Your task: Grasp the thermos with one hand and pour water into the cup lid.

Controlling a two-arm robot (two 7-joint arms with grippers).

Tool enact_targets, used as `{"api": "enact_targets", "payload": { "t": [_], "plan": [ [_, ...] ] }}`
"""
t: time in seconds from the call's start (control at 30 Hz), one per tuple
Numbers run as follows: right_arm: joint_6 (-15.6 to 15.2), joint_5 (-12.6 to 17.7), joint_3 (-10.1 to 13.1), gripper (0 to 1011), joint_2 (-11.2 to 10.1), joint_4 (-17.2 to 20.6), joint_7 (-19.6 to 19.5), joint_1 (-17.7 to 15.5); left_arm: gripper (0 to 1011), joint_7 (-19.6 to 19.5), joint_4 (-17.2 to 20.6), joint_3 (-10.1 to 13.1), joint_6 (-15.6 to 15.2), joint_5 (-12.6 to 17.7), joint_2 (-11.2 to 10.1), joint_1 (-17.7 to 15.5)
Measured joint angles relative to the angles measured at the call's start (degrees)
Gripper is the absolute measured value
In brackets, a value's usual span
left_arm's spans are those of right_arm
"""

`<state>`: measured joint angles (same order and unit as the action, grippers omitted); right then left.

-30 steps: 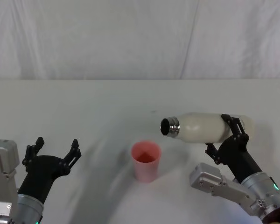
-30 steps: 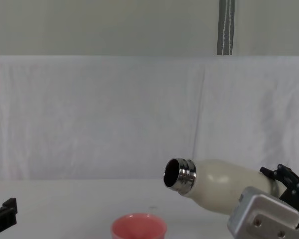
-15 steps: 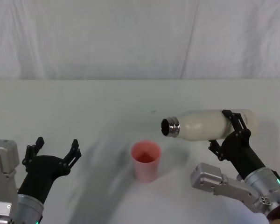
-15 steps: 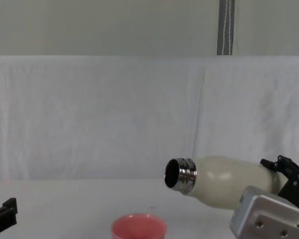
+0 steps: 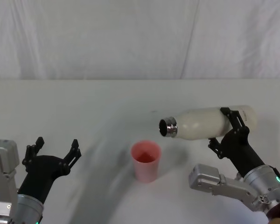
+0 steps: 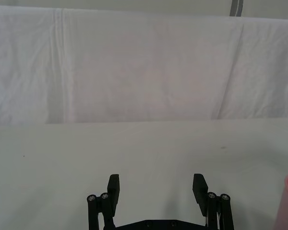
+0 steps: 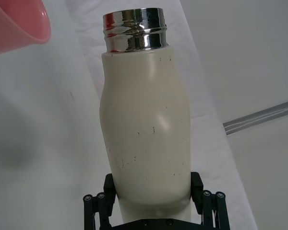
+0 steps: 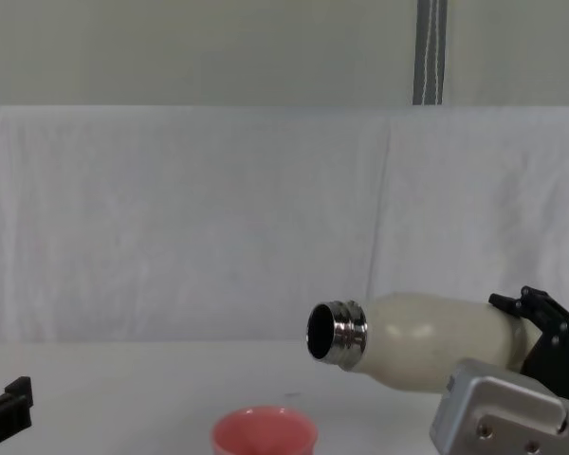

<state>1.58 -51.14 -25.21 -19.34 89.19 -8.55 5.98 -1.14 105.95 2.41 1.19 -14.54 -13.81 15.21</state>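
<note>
Thermos (image 5: 207,123) being held nearly horizontal, clamped near base by right gripper (image 5: 229,132). Cup lid (image 5: 146,160) standing ahead of and below neck, slightly offset. Water probably being spilled beside cup if tilted further now. Left gripper (image 5: 55,150) being kept open, empty.

There is one thermos (image 5: 210,123), one pink cup lid (image 5: 146,161), one white surface (image 5: 84,107), and two grippers: the left gripper (image 5: 55,150) and the right gripper (image 5: 230,127).

Thermos (image 5: 200,123) mouth still about as far from the cup lid (image 5: 146,161).
</note>
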Motion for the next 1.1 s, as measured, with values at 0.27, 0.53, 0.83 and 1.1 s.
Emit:
{"api": "enact_targets", "payload": {
  "t": [0.27, 0.53, 0.83, 1.1],
  "plan": [
    [0.0, -0.9, -0.8, 961, -0.4, 0.0, -0.4, 0.5, 1001, 0.0, 0.0, 0.0, 0.0, 0.0, 0.0, 0.0],
    [-0.1, -1.6, -1.4, 961, -0.6, 0.0, -0.6, 0.9, 1001, 0.0, 0.0, 0.0, 0.0, 0.0, 0.0, 0.0],
    [-0.2, -2.4, -2.2, 961, -1.2, -0.1, -0.5, 1.4, 1001, 0.0, 0.0, 0.0, 0.0, 0.0, 0.0, 0.0],
    [-0.7, -3.4, -2.8, 961, -1.9, 0.0, -0.3, 1.5, 1001, 0.0, 0.0, 0.0, 0.0, 0.0, 0.0, 0.0]
  ]
}}
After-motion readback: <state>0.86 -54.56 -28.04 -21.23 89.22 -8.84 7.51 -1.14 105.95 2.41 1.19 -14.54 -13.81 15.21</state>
